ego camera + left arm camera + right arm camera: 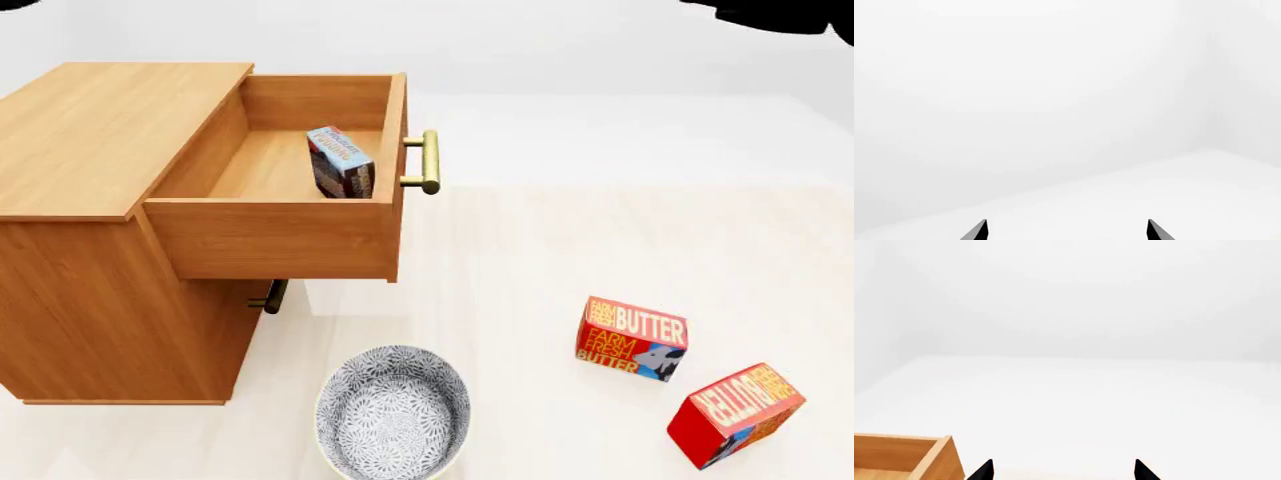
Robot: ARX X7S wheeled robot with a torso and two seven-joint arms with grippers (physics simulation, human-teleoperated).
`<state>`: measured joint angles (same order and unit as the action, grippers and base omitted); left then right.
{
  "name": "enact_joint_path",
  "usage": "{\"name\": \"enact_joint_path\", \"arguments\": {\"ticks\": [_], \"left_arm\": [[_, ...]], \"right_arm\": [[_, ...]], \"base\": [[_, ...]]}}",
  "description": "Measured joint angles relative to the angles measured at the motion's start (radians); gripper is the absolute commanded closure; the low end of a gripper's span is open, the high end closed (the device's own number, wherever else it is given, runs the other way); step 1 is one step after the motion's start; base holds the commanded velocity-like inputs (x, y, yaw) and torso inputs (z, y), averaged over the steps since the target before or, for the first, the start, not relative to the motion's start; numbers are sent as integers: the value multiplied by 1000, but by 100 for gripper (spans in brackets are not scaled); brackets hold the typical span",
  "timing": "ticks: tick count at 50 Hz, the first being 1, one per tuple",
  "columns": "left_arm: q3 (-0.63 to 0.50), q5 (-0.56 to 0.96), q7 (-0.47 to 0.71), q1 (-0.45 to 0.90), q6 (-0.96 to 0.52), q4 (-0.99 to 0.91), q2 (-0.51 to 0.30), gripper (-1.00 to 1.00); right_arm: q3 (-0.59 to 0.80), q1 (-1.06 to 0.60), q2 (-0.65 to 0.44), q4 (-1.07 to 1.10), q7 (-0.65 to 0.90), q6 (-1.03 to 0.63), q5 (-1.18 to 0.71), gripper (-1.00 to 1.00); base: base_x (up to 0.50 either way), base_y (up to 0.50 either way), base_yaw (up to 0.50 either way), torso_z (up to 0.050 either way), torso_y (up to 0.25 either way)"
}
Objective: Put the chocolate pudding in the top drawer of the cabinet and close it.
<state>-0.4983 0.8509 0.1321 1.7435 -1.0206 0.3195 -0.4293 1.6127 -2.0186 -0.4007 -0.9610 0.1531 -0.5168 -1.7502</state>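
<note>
The chocolate pudding point(340, 161) stands in the open top drawer point(287, 235), one of two; two butter boxes point(630, 338), one bowl point(392, 412). Both grippers point(1066, 231) point(1063, 470) seem spread apart.

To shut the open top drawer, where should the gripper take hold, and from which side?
Probably the brass bar handle on the top drawer front. It stands off the wood on two posts, leaving a gap for fingers. Approach from the open floor in front of the drawer, opposite the cabinet, then push toward it.

Chocolate pudding point(340, 161) in the top drawer point(274, 236); bowl point(392, 412) before cabinet point(94, 140).
</note>
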Motion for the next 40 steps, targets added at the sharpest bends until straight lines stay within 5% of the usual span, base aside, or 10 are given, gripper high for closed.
{"name": "enact_joint_path", "arguments": {"ticks": [17, 40], "left_arm": [[-14, 29, 1, -49, 27, -18, 100, -100], [-39, 115, 63, -182, -9, -173, 194, -100]], "right_arm": [[-18, -14, -226, 254, 155, -17, -20, -100], [-28, -2, -385, 411, 300, -23, -31, -100]], "base": [[0, 0, 0, 0, 0], [0, 0, 0, 0, 0]]}}
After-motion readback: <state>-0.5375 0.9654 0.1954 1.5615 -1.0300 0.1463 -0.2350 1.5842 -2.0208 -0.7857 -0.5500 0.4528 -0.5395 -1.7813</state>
